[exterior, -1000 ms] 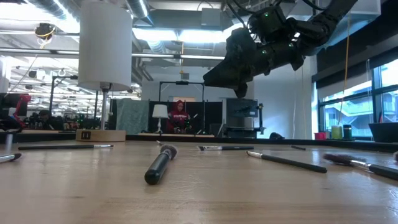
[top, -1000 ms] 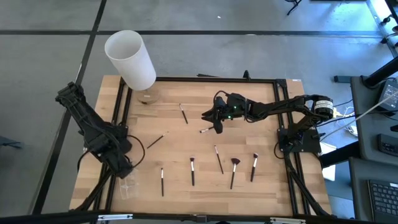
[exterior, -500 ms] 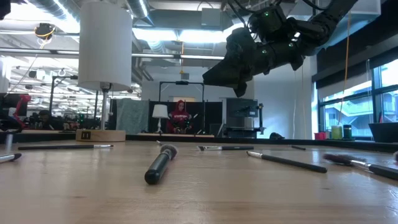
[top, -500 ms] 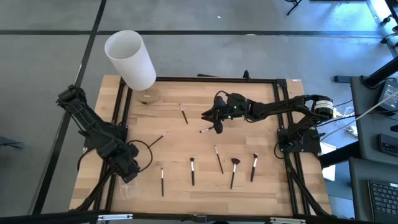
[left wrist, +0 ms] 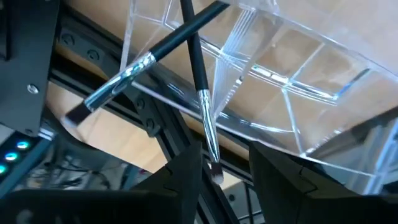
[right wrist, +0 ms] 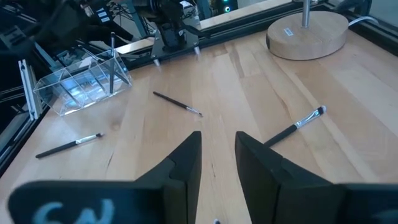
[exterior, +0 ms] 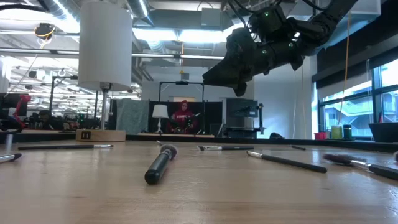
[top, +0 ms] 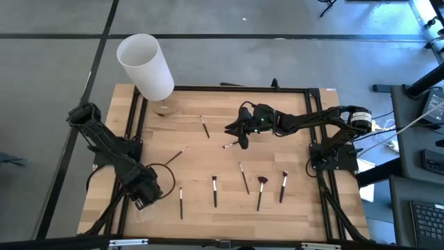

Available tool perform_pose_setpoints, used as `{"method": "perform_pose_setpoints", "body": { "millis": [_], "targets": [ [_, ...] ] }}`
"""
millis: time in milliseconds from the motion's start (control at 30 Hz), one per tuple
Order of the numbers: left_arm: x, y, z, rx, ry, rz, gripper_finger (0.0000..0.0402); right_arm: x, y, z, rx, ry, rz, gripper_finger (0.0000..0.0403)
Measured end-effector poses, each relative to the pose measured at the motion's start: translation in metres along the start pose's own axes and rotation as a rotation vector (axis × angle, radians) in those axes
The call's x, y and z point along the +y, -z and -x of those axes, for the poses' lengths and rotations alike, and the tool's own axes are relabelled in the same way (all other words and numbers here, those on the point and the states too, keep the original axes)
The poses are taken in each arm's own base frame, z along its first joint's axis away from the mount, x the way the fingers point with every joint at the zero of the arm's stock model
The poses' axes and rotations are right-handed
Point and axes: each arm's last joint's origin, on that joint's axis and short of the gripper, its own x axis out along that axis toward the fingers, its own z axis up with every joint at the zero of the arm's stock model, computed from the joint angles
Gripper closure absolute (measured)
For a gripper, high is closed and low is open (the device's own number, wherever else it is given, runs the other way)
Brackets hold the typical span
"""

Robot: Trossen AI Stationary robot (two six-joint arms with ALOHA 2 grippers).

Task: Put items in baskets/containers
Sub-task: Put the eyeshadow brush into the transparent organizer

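Moving toward the bottom of the high view, the left gripper (top: 144,196) now hovers over the clear container (left wrist: 292,74), fingers parted. Its wrist view shows two brushes (left wrist: 198,68) inside. Right gripper (top: 243,141) hangs open mid-counter.

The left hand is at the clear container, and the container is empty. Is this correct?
Not quite. The container is not empty: the left wrist view shows two brushes crossed inside it. The left hand is indeed at the container.
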Motion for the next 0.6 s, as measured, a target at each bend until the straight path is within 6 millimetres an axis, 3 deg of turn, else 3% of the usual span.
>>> {"method": "perform_pose_setpoints", "body": {
  "millis": [267,600],
  "targets": [
    [0.0009,-0.0001,-0.0078,0.127,-0.101,-0.04,0.0301,0.0,-0.0002,0.0,-0.002,0.0,-0.006,0.0305],
    [0.0018,0.0001,-0.0078,0.132,-0.107,-0.099,0.0388,0.0,-0.0003,0.0,-0.003,0.0,0.002,0.0305]
  ]
}}
